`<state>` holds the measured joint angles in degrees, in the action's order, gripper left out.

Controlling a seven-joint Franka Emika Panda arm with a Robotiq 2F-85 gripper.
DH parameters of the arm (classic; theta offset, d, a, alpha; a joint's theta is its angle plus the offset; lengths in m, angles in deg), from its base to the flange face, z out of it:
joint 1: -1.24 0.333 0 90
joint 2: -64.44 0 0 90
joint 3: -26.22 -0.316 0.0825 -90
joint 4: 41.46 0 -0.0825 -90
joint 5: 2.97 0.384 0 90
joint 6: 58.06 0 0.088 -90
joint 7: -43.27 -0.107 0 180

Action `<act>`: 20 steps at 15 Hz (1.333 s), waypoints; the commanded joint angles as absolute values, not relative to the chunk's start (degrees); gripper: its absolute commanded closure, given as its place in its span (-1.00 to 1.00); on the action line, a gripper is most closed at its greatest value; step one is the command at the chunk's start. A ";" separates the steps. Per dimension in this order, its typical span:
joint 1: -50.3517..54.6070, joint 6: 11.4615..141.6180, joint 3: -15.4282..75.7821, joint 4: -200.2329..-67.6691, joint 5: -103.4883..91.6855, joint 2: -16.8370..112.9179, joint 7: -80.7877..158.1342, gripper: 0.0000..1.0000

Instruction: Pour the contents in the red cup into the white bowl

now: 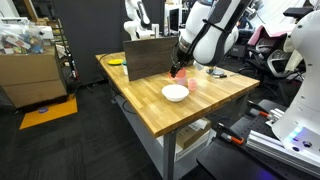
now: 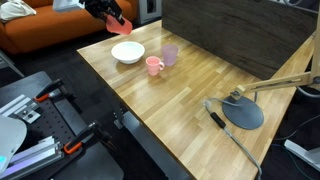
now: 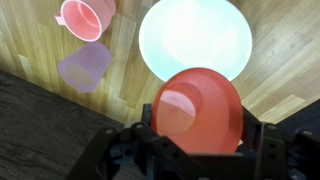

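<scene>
Holding the red cup (image 3: 200,110) by its sides, your gripper (image 3: 205,138) is still fairly wide open around it. The cup hangs in the air above the white bowl (image 3: 195,38), clear of the table. In the wrist view the cup covers the bowl's near rim, so it sits over the edge on the arm's side, not over the middle. In an exterior view the cup (image 2: 118,20) shows above and just beyond the bowl (image 2: 127,51). It looks tipped there, its long axis leaning off upright. I cannot tell which way the mouth faces, nor whether anything is inside. Your pour turns on that relation, I judge: the mouth should lie over the bowl's hollow before you roll the wrist, so bring the cup a little toward the bowl's centre first.

A pink cup (image 2: 154,66) and a lilac cup (image 2: 170,54) stand close together near the bowl, apart from it; keep the stream off them. The bowl rests on a flat wooden tabletop (image 2: 190,100). A dark board (image 2: 240,35) stands upright past the two cups from the bowl. Well apart from the bowl lies a dark round lamp base with a long pale arm. A flat yellow item (image 1: 115,62) lies well apart from the bowl, by the table's edge beside the board. Off the table, on the bowl's side, sits an orange sofa (image 2: 40,30).
</scene>
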<state>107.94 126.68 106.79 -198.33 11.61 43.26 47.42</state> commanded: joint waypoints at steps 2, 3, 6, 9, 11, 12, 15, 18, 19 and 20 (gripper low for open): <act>107.95 126.63 106.80 -198.34 11.61 43.26 47.43 -0.59; 107.95 126.61 106.80 -198.34 11.61 43.26 47.43 -0.59; 107.76 126.42 106.89 -198.45 10.85 45.10 48.48 -0.09; 107.31 123.74 106.42 -199.19 7.42 51.19 52.50 -0.09; 106.91 122.40 105.38 -199.75 5.21 54.85 54.42 -0.09; 106.72 121.30 104.98 -199.95 4.09 56.50 55.43 -0.09; 105.66 116.24 104.20 -200.35 1.23 61.99 59.15 -0.09; 105.10 107.35 104.12 -199.53 0.37 66.13 63.45 -0.09; 95.72 104.16 95.85 -198.88 -3.89 68.18 61.93 -0.09; 93.75 100.35 94.08 -198.39 -4.73 69.51 62.97 -0.09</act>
<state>104.91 108.72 102.73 -200.02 0.28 63.60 60.84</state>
